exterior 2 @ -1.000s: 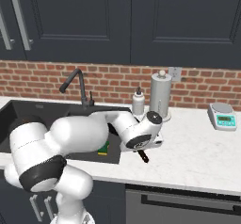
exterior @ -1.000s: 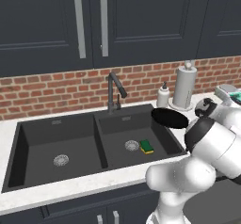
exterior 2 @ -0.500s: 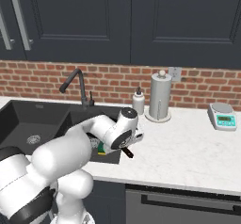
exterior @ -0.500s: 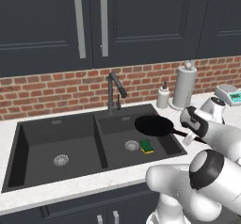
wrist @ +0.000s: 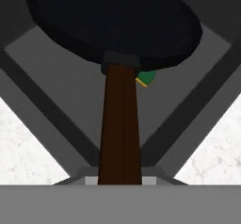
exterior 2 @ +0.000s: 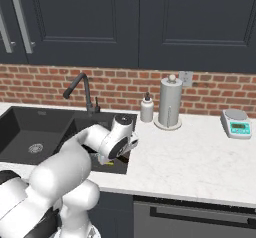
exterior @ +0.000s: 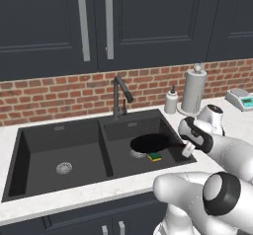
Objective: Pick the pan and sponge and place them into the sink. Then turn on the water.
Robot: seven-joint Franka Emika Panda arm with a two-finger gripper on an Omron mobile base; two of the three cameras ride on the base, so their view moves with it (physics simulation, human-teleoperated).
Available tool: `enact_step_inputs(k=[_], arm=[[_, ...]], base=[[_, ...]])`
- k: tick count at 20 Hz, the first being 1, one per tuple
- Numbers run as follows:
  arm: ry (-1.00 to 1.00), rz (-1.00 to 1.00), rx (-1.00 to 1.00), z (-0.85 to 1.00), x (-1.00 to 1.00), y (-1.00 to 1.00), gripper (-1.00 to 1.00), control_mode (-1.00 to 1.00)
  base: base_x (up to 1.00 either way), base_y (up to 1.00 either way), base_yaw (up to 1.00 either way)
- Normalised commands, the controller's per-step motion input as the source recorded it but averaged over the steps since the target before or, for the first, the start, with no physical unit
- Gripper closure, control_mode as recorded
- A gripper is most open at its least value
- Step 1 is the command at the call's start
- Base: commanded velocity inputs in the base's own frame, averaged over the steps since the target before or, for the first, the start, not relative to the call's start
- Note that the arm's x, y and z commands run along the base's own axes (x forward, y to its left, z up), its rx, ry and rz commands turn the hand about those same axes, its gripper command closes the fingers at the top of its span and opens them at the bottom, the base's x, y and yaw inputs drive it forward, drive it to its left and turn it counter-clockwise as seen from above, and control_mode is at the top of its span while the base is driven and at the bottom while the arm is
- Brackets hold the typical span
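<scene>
The light around me is even and flat, with no glare and no strong highlight on the white counter [exterior 2: 190,162], which stays bright while the dark cupboards [exterior: 99,26] above read dull and matte. Inside the sink [exterior: 44,145] the tone is dim, and the black pan [wrist: 113,20] from my hand camera is almost featureless, its edge soft against the grey basin. All three pictures look slightly soft and blocky, with no bending at the edges.

White marble counter [exterior 2: 200,167] carries the sink [exterior: 44,145] — soap bottle [exterior 2: 146,107], paper-towel roll [exterior 2: 170,102], scale [exterior 2: 238,124] behind.
</scene>
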Motion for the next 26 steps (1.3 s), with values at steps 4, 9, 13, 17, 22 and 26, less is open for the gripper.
enact_step_inputs(k=[4,9,13,17,22,26], arm=[[0.11,0.11,0.0,0.0,0.38,0.32,1.0,-1.0],[0.04,0.11,0.0,-0.01,0.44,0.29,1.0,-1.0],[0.05,0.1,0.0,-0.01,0.49,0.37,1.0,-1.0],[0.06,0.09,0.0,-0.12,0.46,0.32,1.0,-1.0],[0.03,0.04,-0.01,-0.38,0.29,0.24,1.0,-1.0],[0.0,0.0,-0.04,-0.59,0.08,0.07,1.0,-1.0]], base=[[0.0,0.0,0.0],[0.0,0.0,0.0],[0.0,0.0,0.0],[0.0,0.0,0.0],[0.0,0.0,0.0],[0.0,0.0,0.0]])
